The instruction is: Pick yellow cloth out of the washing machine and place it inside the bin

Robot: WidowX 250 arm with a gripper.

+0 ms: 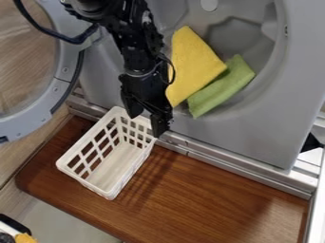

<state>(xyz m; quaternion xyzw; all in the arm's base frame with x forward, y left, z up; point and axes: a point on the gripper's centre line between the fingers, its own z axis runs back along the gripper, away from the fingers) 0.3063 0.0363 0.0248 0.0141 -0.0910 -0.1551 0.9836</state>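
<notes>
Cloth [192, 61] (the yellow one) lies just beside the jaws, which hang wide apart.

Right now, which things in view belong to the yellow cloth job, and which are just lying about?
For the job:
- yellow cloth, in the washing machine
- white slatted bin, on the wooden board
- claw, open over the bin's edge

Just lying about:
- green cloth, against the yellow one
- orange-yellow item, bottom-left corner

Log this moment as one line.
gripper: open, over white bin's machine-side end | yellow cloth: in washing machine, against green cloth | bin: on wooden surface | transfer: not done
</notes>
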